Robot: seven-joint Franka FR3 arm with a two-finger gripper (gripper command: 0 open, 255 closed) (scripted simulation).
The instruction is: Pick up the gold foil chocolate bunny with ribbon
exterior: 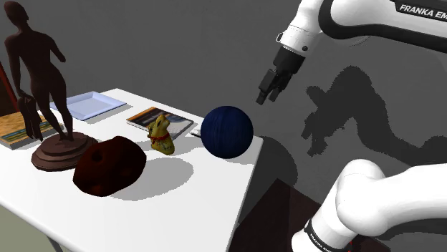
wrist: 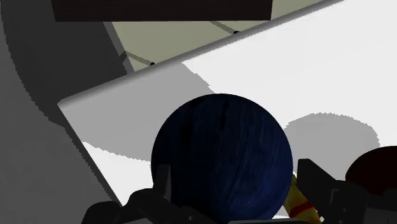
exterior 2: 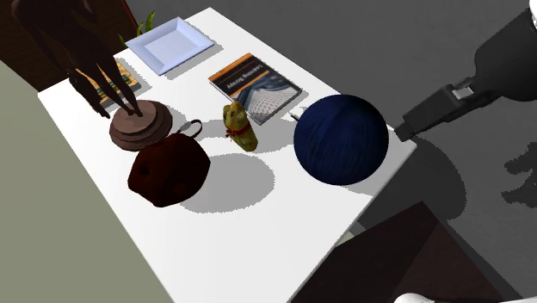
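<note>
The gold foil bunny (exterior: 160,134) with a red ribbon stands upright on the white table (exterior: 179,207), between a closed book and a dark red lump. From the second exterior view the bunny (exterior 2: 240,126) sits just left of a large dark blue ball (exterior 2: 341,139). My gripper (exterior: 268,93) hangs in the air beyond the table's edge, above and to the right of the ball (exterior: 226,132). Its fingers stand open, holding nothing. In the wrist view the ball (wrist: 222,156) hides most of the bunny; only a gold and red sliver (wrist: 296,200) shows beside one finger (wrist: 315,181).
A dark red lump (exterior: 109,166) lies near the bunny. A brown figure statue (exterior: 50,86) on a round base stands at the shoulder view's left. Behind are a pale tray (exterior: 87,104) and a book (exterior: 159,122). The table's corner ends just past the ball.
</note>
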